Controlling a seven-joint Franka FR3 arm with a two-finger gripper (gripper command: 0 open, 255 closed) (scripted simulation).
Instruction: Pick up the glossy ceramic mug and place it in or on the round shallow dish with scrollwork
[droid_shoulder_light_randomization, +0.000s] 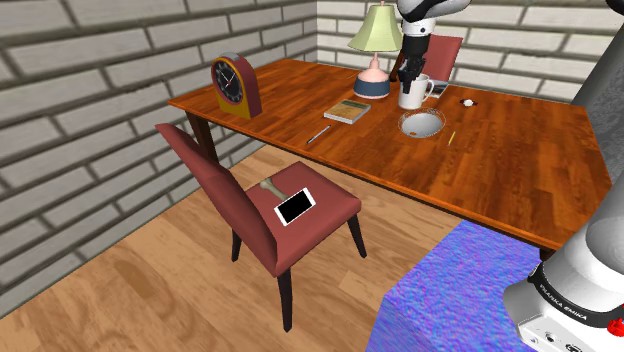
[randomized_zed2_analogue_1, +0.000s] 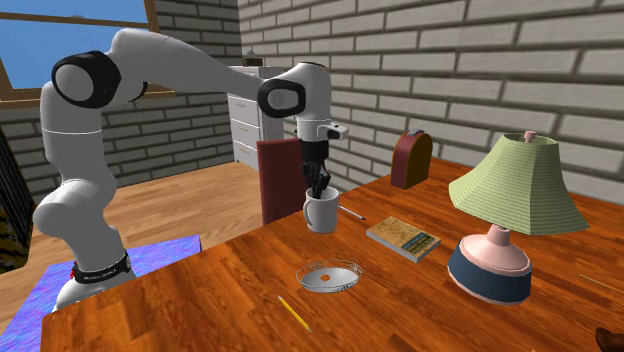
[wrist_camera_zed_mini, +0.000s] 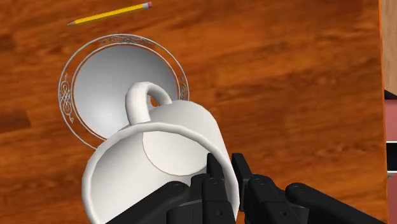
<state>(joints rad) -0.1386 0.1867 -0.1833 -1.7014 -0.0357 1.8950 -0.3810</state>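
**Mug** (wrist_camera_zed_mini: 159, 162): white, glossy, with one loop handle. It is upright, at the far part of the wooden counter (droid_shoulder_light_randomization: 520, 150), just beside the dish, and its handle is turned toward the dish. It appears to rest on the counter or just above it; the views do not settle which.

**Claw** (wrist_camera_zed_mini: 224, 167): black, two fingers, drawn almost together. It pinches the mug's wall at the rim, one finger inside and one outside, on the side away from the handle. It comes down on the mug from above.

**Dish** (wrist_camera_zed_mini: 95, 83): round, shallow, pale grey, with a scrollwork band around the rim. It lies flat on the counter.

**Pencil** (wrist_camera_zed_mini: 111, 13): yellow, lying on the counter near the dish, on the side away from the mug.

**Book** (randomized_zed2_analogue_1: 403, 238): lying flat, between the mug and the lamp.

**Lamp** (randomized_zed2_analogue_1: 515, 180): green shade, pink stem, dark blue base.

**Clock** (droid_shoulder_light_randomization: 236, 86): arched wooden case, at a corner of the counter, well apart from the mug.

**Chair** (droid_shoulder_light_randomization: 270, 205): red, drawn up beside the counter, with a phone (droid_shoulder_light_randomization: 295, 208) on its seat.
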